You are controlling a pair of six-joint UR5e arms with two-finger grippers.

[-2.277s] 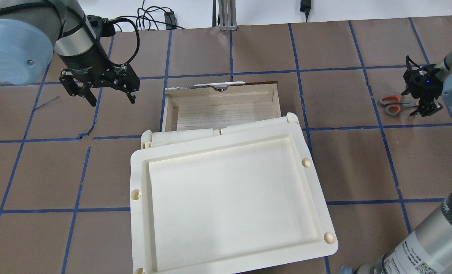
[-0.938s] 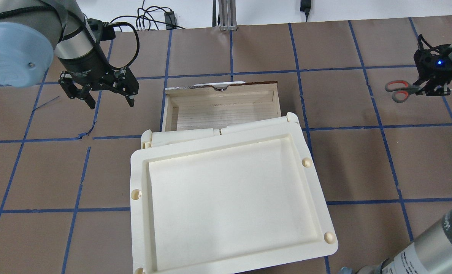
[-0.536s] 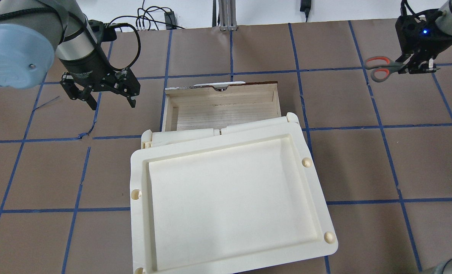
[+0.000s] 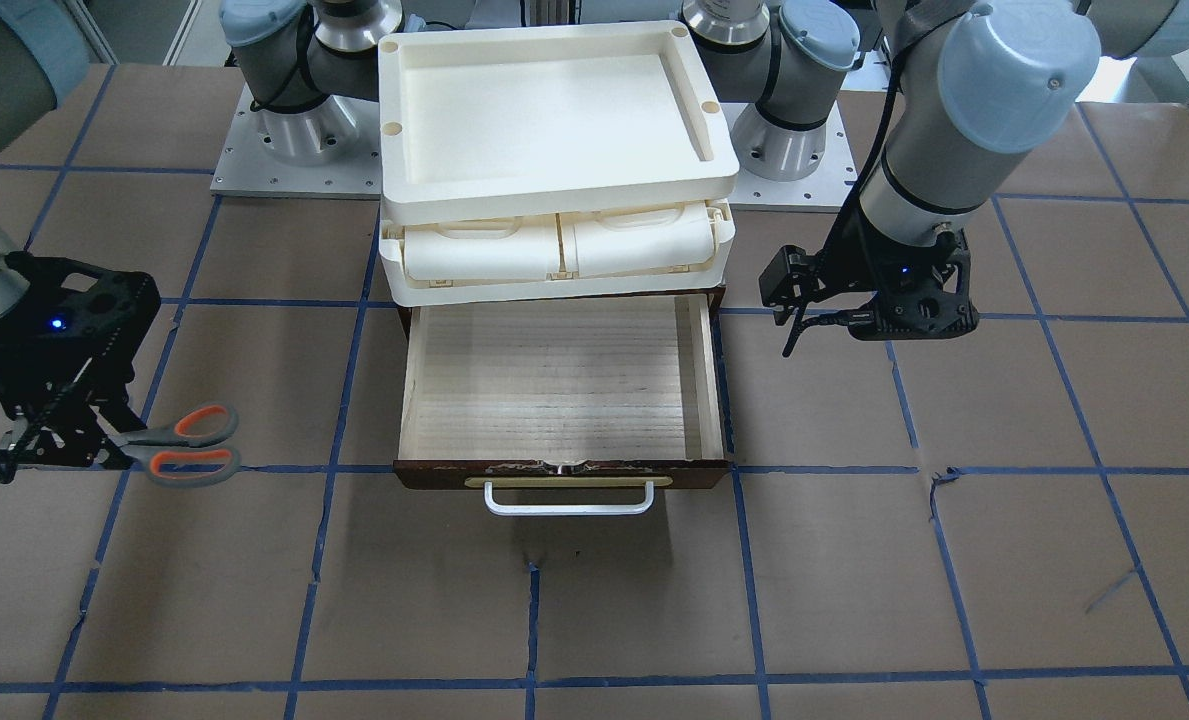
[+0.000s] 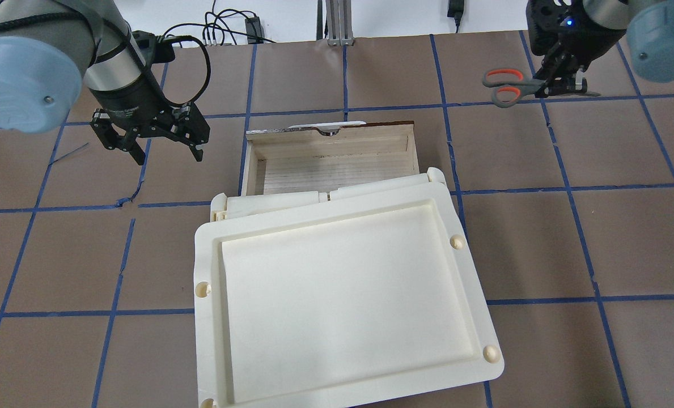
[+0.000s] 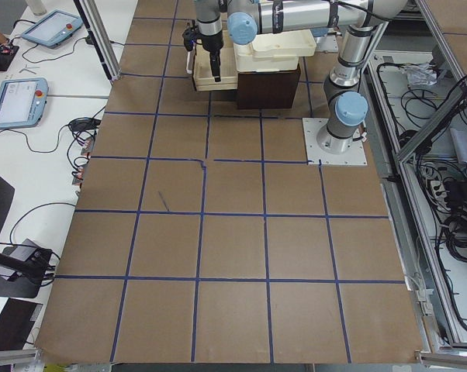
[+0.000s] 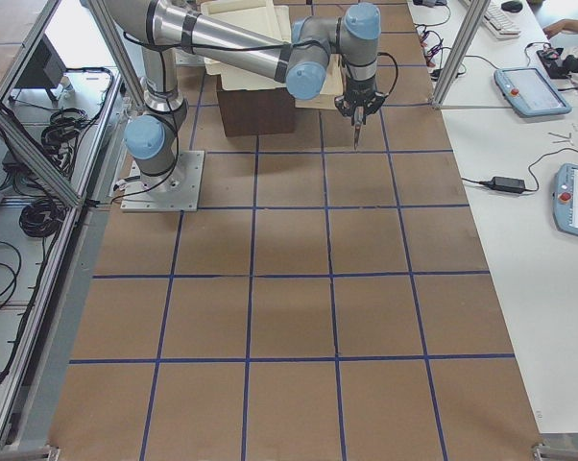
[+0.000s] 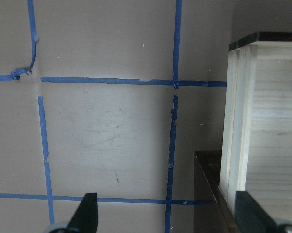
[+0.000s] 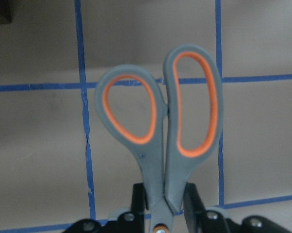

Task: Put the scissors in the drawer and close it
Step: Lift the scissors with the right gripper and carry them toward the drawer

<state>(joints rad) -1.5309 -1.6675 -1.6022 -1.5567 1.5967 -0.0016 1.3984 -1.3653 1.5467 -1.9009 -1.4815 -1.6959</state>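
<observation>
**Scissors gripped by the right arm, drawer open**

The right gripper is clamped on the scissors at the neck, where the two grey handles meet. One black finger presses on each side. The handles project beyond the fingertips, and the blades lie behind them, mostly hidden. The finger loops are smooth grey plastic lined with orange, one oval and one longer.

In the overhead view the scissors are held above the brown paper table, well apart from the drawer, off its right front corner.

The drawer is pulled out. It is a shallow tray of pale grained wood with a glossy dark front, a brass-coloured plate and a white bar handle. Matt cream plastic compartments and a tray sit above it.

The left gripper hangs with fingers spread, holding nothing, just beside the drawer's left wall.
</observation>
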